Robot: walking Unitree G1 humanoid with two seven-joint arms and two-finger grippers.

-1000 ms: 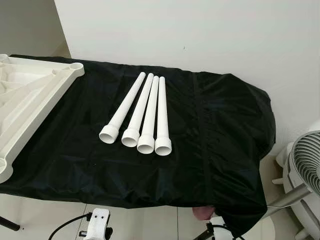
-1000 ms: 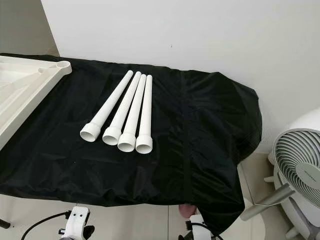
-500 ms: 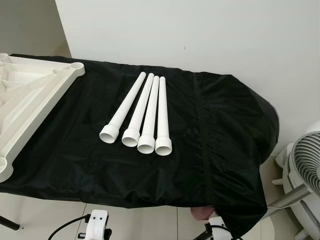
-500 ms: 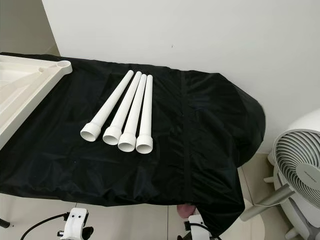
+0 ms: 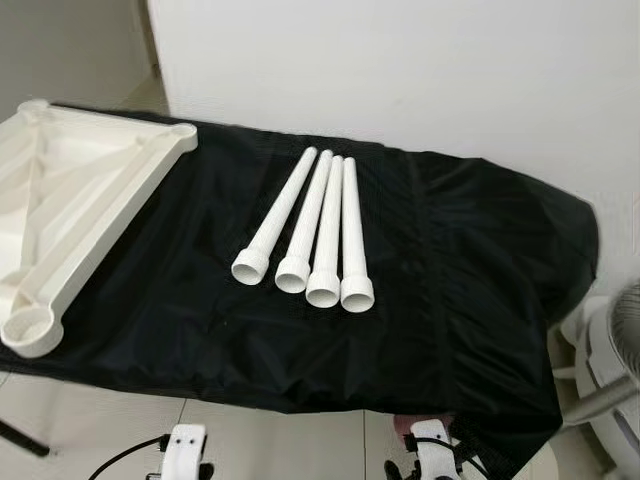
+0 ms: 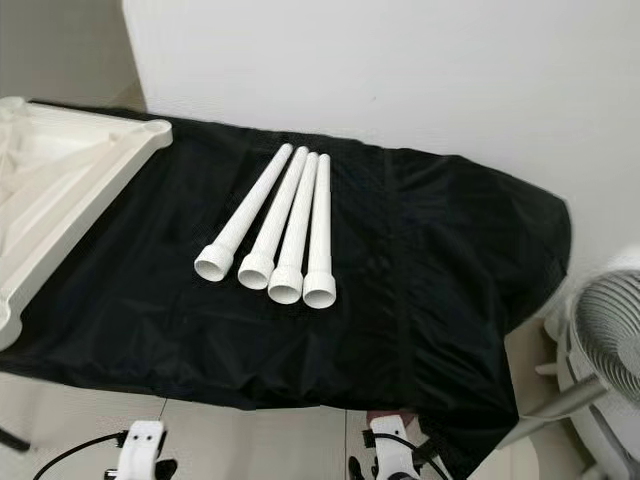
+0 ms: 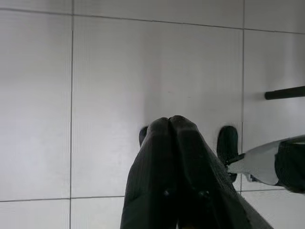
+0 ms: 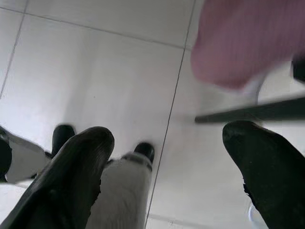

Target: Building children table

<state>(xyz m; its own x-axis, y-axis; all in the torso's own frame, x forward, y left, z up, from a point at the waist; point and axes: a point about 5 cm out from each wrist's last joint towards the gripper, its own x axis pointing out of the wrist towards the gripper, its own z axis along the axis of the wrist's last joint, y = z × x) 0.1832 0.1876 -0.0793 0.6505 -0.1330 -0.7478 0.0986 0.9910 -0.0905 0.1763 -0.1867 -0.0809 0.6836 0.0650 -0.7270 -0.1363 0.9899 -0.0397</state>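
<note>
four table legs [image 5: 310, 235] on black cloth [image 5: 470, 270] | left end effector [image 7: 170, 125] closed, empty | right end effector [image 8: 167, 138] spread wide, empty

a home room: tiled floor [image 7: 109, 95], standing fan [image 6: 605, 345], plain white wall [image 5: 400, 70]

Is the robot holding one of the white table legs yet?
No, nothing is held. The left gripper is shut on nothing and the right gripper is open, both hanging over the floor. All four table legs lie on the black cloth.
</note>
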